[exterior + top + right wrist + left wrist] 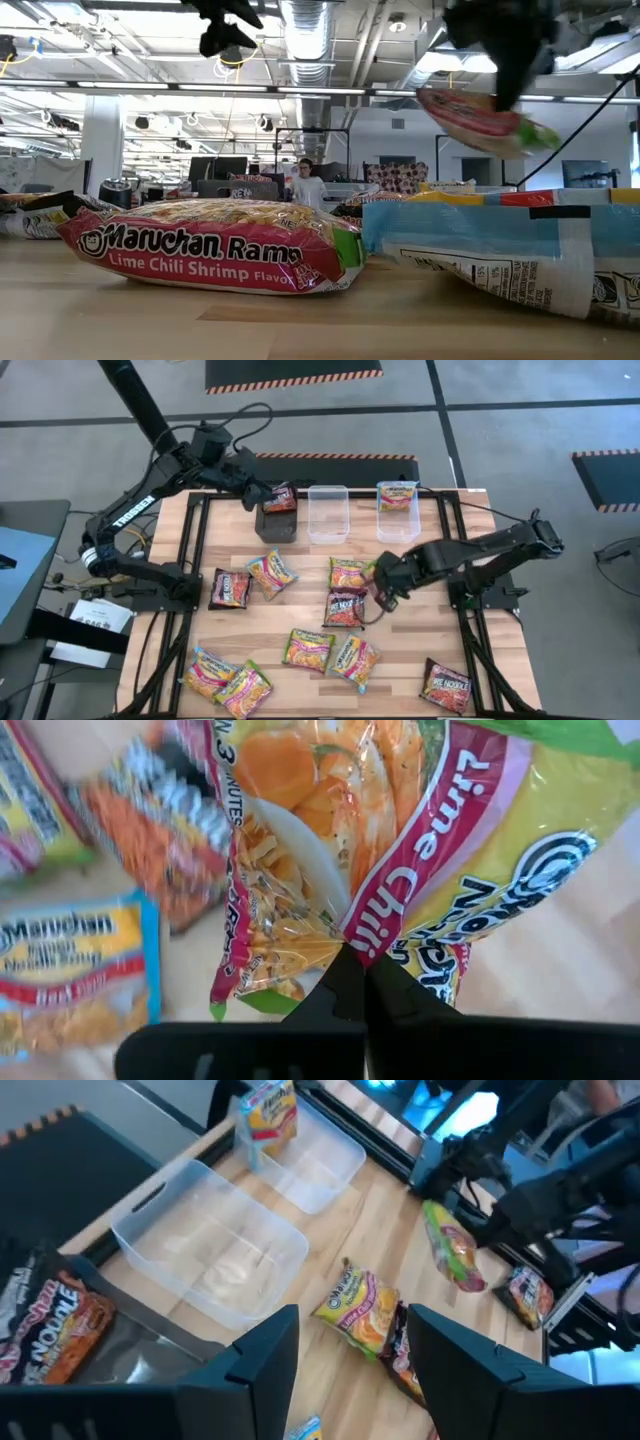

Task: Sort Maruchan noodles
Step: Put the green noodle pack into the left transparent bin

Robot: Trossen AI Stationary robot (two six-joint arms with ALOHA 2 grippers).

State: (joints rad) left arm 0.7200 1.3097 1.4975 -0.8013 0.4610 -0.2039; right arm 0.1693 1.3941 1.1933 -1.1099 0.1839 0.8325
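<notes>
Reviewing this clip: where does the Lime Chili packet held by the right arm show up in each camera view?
High view: Lime Chili packet, mid-table, beside the right pincer.
Low view, hanging upper right, off the table.
Left wrist view, dangling right of centre.
Right wrist view, fills the picture, pinched in the shut pincer.
Shared landmark: clear tub.

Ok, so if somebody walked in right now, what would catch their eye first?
Probably the right gripper, shut on a Lime Chili packet and holding it above the middle of the table. Then the left gripper, open over the black tub at the far edge, where a dark packet sits.
</notes>
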